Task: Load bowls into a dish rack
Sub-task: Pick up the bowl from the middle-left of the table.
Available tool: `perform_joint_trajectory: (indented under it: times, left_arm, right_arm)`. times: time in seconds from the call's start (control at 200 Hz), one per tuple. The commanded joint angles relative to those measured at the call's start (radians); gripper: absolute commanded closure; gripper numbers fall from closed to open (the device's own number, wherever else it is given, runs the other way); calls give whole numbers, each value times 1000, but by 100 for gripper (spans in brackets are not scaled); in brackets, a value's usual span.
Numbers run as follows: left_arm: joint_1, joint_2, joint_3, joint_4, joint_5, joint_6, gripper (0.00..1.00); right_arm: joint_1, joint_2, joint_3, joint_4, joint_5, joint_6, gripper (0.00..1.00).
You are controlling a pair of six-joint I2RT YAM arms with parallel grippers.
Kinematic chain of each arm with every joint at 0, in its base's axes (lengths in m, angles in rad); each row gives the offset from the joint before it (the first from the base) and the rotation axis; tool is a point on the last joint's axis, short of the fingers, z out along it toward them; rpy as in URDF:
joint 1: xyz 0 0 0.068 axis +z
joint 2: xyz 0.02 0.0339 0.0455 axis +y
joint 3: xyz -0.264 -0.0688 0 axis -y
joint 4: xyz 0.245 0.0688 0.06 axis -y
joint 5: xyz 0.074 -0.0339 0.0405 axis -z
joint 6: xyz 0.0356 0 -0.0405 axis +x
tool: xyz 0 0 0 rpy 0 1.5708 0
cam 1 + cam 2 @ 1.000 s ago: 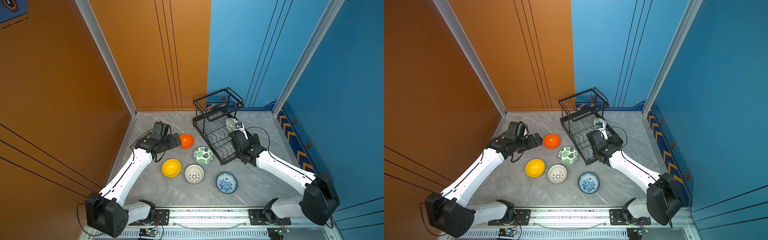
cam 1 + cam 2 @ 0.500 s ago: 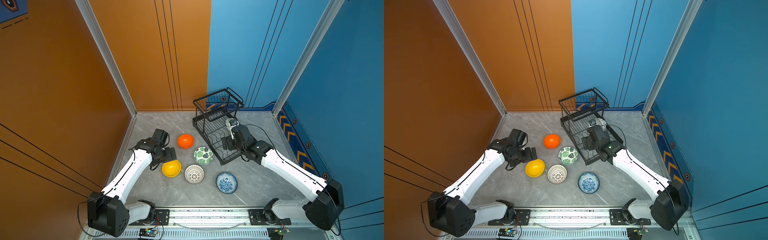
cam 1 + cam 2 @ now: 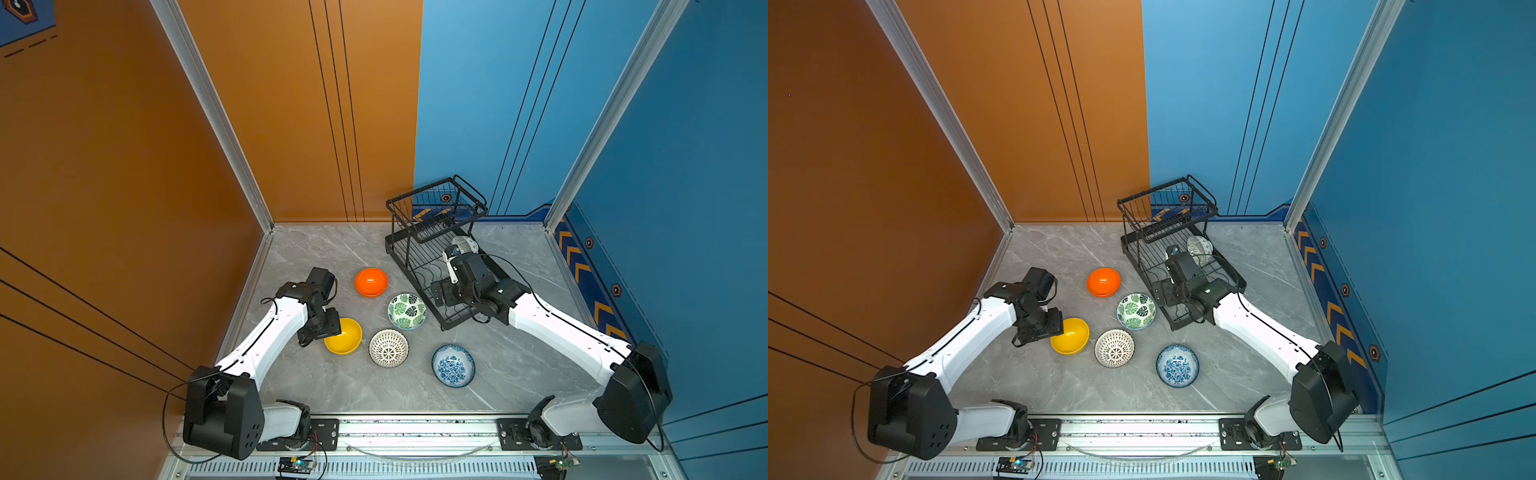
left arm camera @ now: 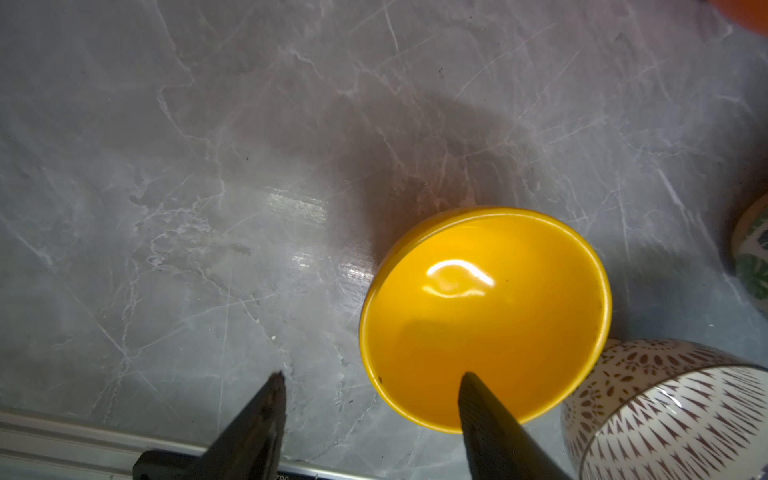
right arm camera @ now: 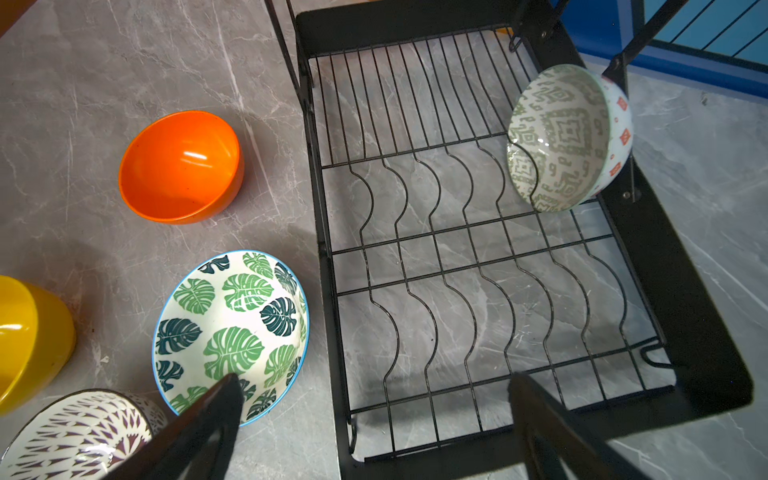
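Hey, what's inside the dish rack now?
One grey-green patterned bowl stands on edge in the dish rack, near one side. Its other slots show no bowl. In both top views the right arm covers part of the rack.

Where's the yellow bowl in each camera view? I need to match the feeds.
In a top view: the yellow bowl, leftmost of all, beside the white lattice bowl.
In a top view: the same place.
Left wrist: large, left gripper straddling its rim.
Right wrist: cut off at the frame edge.
Shared landmark: the white lattice bowl beside it.
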Motion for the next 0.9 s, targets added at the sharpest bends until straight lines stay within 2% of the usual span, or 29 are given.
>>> perform_joint_trajectory:
  times: [0.0, 0.065, 0.135, 0.24, 0.345, 0.455, 0.621, 0.831, 0.896]
  left_arm:
    - [7, 24, -33, 32, 11, 4, 40]
    - [11, 42, -41, 50, 14, 6, 43]
    - [14, 64, -39, 56, 27, 8, 51]
    - [11, 82, -59, 83, 65, -7, 54]
    - [-2, 97, -69, 88, 49, -16, 55]
    - [0, 103, -66, 88, 40, -17, 62]
    - [1, 125, -64, 88, 51, -13, 84]
    - [-5, 131, -75, 113, 61, -23, 100]
    - [-4, 124, -84, 126, 73, -28, 100]
  right_arm:
    - [-4, 7, 29, 15, -20, 21, 0]
    - [-12, 8, 30, 21, -40, 25, 0]
    - [-23, 9, 29, 25, -73, 32, 0]
    - [-37, 9, 33, 25, -104, 39, 0]
    - [-46, -3, 28, 24, -112, 42, 0]
    - [-56, -16, 22, 25, -116, 45, 0]
    - [-75, -42, 6, 25, -132, 70, 0]
    - [-81, -68, -13, 44, -174, 91, 0]
    - [-77, -68, -13, 52, -197, 98, 0]
